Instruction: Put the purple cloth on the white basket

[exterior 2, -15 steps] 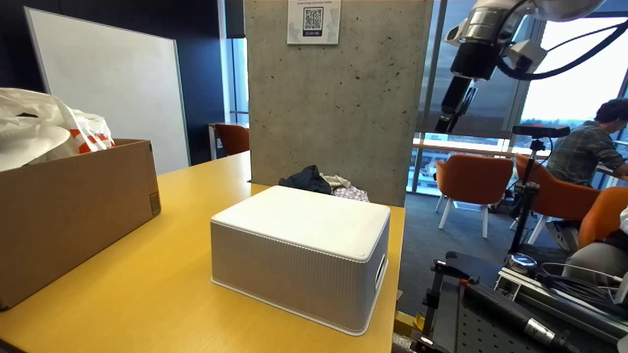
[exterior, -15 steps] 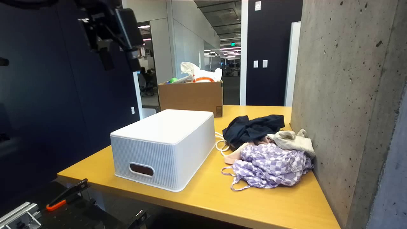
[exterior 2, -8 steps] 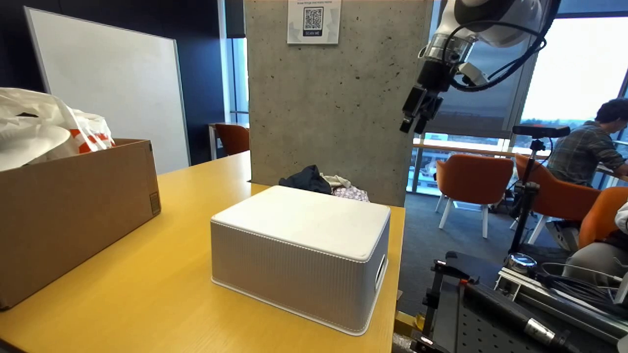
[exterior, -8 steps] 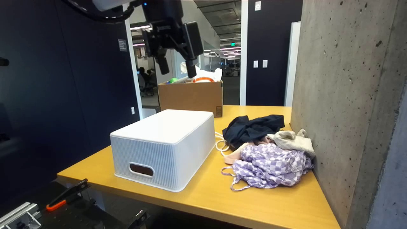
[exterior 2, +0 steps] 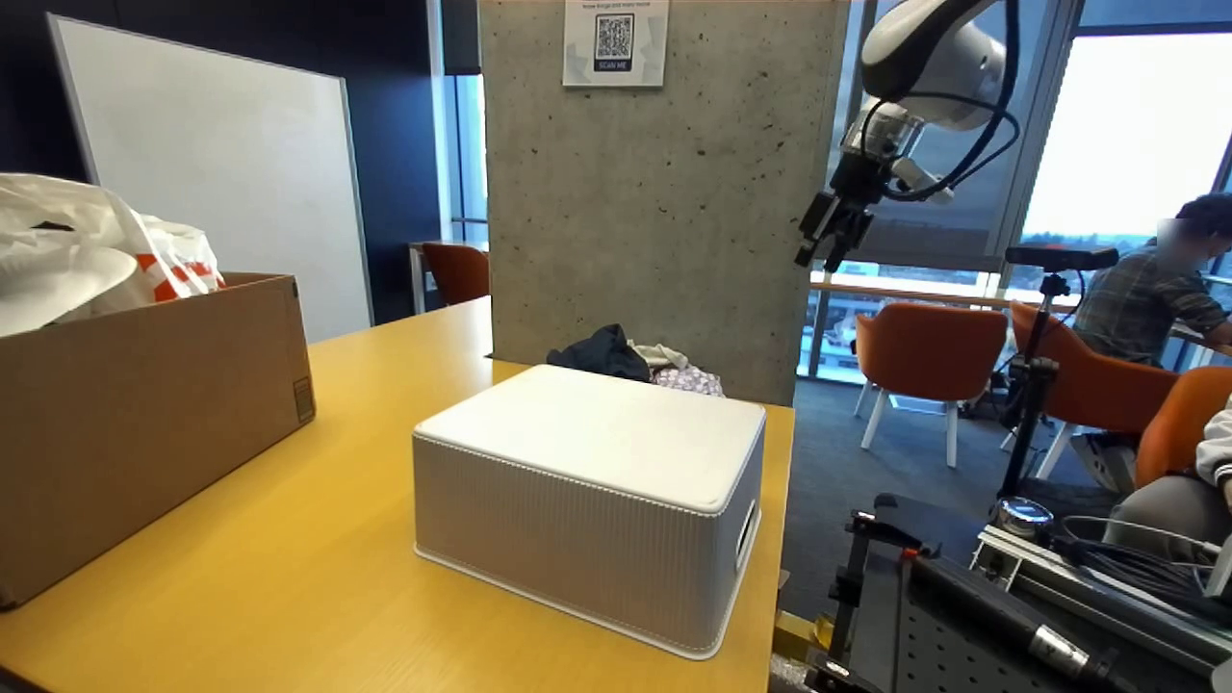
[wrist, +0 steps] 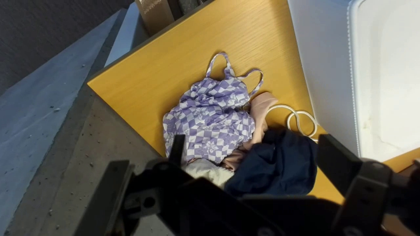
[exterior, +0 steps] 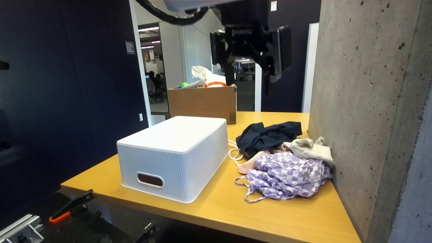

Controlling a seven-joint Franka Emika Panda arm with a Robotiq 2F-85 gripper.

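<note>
I'd call this the reach before grasping: the gripper [exterior: 248, 86] hangs spread and holding nothing, higher than the white basket [exterior: 175, 163], while the purple cloth [exterior: 290, 175] lies crumpled beside that basket, so the next move calls for lowering to pinch a fold.

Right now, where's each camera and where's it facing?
Exterior view: off a slotted end of the white rectangular plastic basket, facing the brown cardboard box; black gripper above.
Exterior view: off the basket's long side, facing grey concrete pillar; arm, gripper upper right.
Wrist view: on wrist, looking down at purple-white checked cloth; fingers at bottom.
Both exterior views share basket, box, gripper.
</note>
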